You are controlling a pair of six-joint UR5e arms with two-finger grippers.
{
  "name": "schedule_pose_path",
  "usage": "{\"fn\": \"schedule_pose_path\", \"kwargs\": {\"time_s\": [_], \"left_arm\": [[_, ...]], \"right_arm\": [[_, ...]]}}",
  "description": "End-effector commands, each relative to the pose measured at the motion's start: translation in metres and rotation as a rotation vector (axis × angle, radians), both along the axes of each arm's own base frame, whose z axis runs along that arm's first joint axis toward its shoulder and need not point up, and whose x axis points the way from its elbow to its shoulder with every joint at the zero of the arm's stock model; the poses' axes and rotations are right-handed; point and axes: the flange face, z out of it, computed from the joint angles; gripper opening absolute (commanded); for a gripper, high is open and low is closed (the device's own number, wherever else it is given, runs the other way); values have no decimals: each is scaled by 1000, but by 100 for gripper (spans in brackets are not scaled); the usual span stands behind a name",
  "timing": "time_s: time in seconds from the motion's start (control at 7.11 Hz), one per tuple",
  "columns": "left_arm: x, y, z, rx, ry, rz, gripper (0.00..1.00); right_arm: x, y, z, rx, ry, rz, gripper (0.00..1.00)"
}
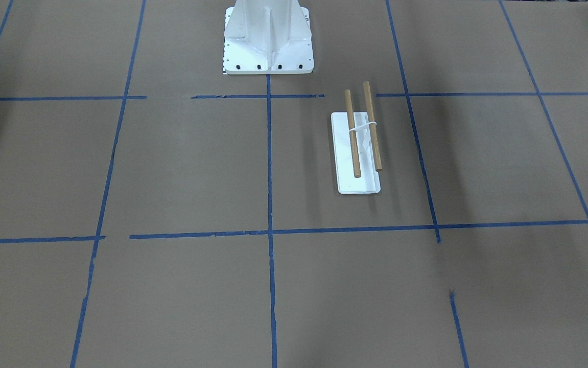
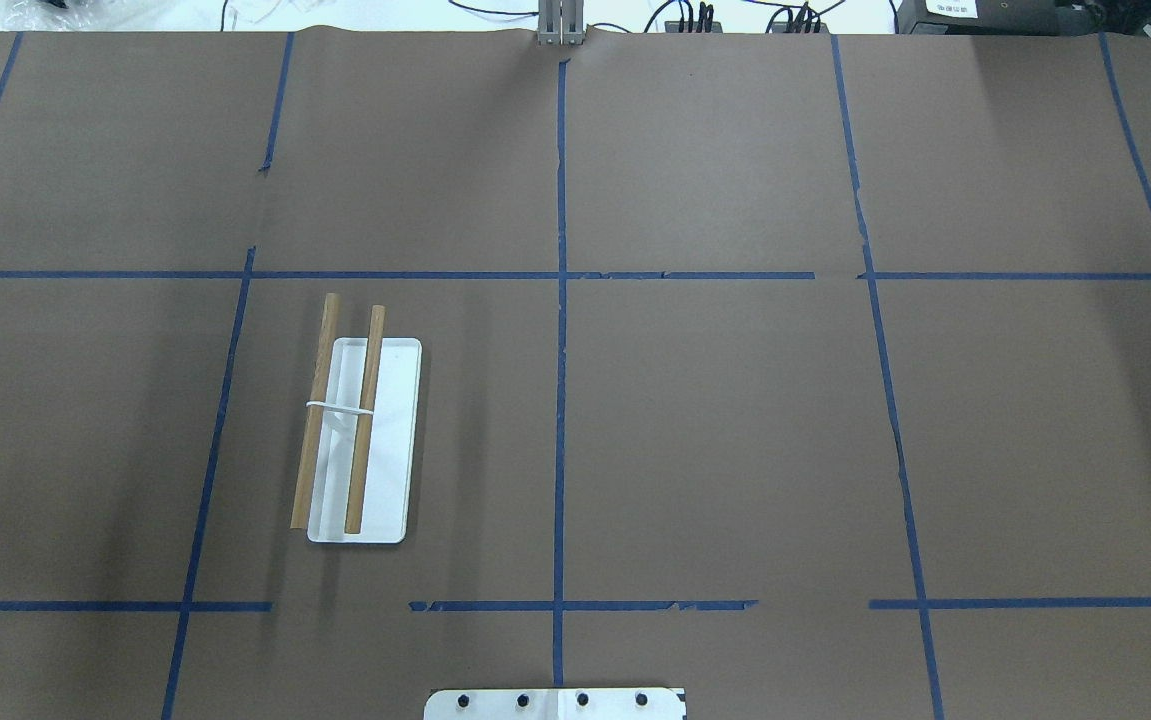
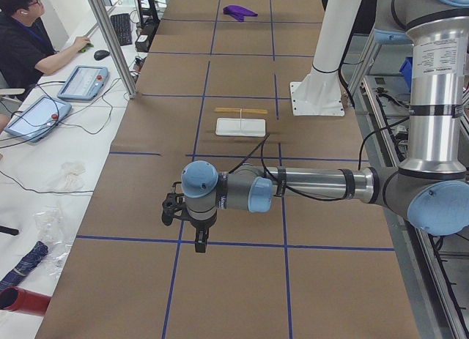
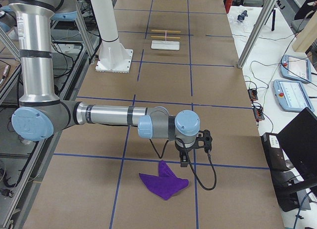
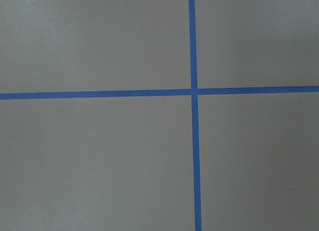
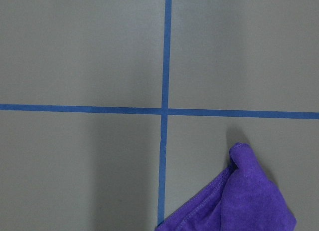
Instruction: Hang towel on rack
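Note:
The rack (image 2: 390,440) stands on the brown table on my left half, with a white base and two brown dowels; it also shows in the front view (image 1: 357,181) and both side views (image 3: 240,127) (image 4: 165,45). The purple towel (image 4: 163,185) lies crumpled on the table at my far right end, far from the rack; it also shows in the right wrist view (image 6: 239,206) and small in the left side view (image 3: 238,12). My right gripper (image 4: 183,162) hangs well above the table near the towel's edge. My left gripper (image 3: 200,244) hangs over bare table. I cannot tell whether either is open or shut.
The big white bolted pedestal (image 1: 268,41) stands at the table's robot side, near the rack. Blue tape lines (image 5: 193,91) grid the brown paper. An operator (image 3: 29,39) sits beside the table with tablets (image 3: 80,83) and cables.

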Motion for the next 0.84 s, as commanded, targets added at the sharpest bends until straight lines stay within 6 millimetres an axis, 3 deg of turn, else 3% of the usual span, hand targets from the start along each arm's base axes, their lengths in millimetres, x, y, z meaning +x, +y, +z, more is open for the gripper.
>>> {"fn": "schedule_pose_path", "kwargs": {"time_s": [0.0, 0.28, 0.42, 0.7], "left_arm": [[0, 0, -4, 6, 1, -2, 100], [0, -1, -7, 13, 0, -2, 100], [0, -2, -8, 16, 1, 0, 100], [0, -3, -12, 26, 1, -2, 100]], "right_arm": [[-2, 0, 0, 2, 2, -6, 100], [-13, -16, -31, 75, 31, -41, 100], [-13, -11, -8, 23, 36, -35, 100], [-14, -5, 63, 5, 39, -44, 100]]}}
